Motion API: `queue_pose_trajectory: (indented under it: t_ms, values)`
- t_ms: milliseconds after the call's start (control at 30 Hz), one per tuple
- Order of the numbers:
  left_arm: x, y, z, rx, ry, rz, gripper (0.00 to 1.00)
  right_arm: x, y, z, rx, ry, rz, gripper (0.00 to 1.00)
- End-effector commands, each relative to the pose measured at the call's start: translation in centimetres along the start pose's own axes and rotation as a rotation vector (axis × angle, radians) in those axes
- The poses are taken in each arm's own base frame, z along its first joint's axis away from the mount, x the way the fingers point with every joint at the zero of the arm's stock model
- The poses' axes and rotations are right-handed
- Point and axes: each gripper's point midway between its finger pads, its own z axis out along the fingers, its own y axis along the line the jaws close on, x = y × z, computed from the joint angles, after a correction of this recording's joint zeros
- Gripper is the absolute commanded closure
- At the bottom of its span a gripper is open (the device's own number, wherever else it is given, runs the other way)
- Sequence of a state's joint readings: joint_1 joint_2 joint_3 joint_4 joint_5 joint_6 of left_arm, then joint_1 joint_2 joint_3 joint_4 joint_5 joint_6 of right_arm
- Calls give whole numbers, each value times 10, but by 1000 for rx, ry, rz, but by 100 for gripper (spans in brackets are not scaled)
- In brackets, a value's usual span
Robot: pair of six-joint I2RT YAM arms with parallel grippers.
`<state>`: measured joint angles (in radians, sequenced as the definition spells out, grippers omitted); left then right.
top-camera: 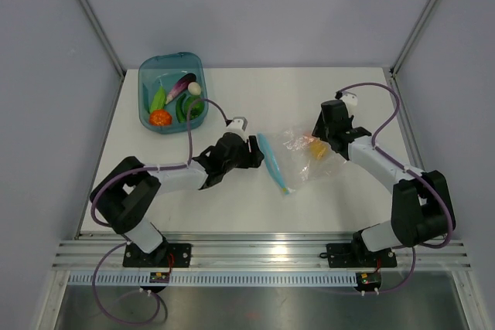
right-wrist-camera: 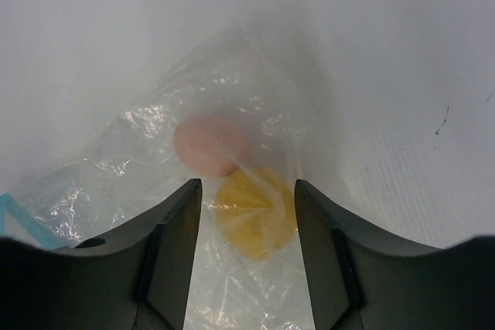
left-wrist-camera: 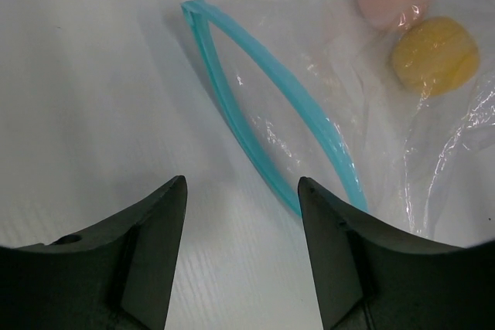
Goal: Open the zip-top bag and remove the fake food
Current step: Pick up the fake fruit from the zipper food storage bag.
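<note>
The white table (top-camera: 255,199) carries a teal translucent plastic tub (top-camera: 147,94) at 10 o'clock, with toy vegetables (top-camera: 161,117) in it. Just right of centre lies the clear crinkly zip-top bag (top-camera: 298,161), its blue zip strip (left-wrist-camera: 255,75) parted. The left gripper (top-camera: 254,152) gapes wide and empty at the bag's 9 o'clock. The right gripper (top-camera: 320,135), also spread, sits at its 2 o'clock over a yellow plastic lemon (right-wrist-camera: 255,214) and a pink round piece (right-wrist-camera: 210,144) inside.

The bag (top-camera: 298,154), holding 2 food pieces (top-camera: 318,148), lies right of the tub (top-camera: 172,63).
</note>
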<state>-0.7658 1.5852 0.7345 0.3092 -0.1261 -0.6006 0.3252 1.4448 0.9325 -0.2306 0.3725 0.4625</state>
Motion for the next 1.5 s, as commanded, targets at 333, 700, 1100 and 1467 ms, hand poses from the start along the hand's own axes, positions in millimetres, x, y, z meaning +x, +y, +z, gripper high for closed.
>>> queue_pose_trajectory:
  t_ms: [333,700,1100,1467]
  values:
    - [-7,-43,36,164,34,-19,43,-4,9,6,-35,2,24,44]
    - [1,-55,61,230,61,-7,44,16,19,17,-77,73,35,60]
    - [3,-38,69,264,51,-93,42,28,49,12,-233,152,63,100]
    - [23,-14,82,199,70,-133,43,-9,52,-47,-352,20,111,100]
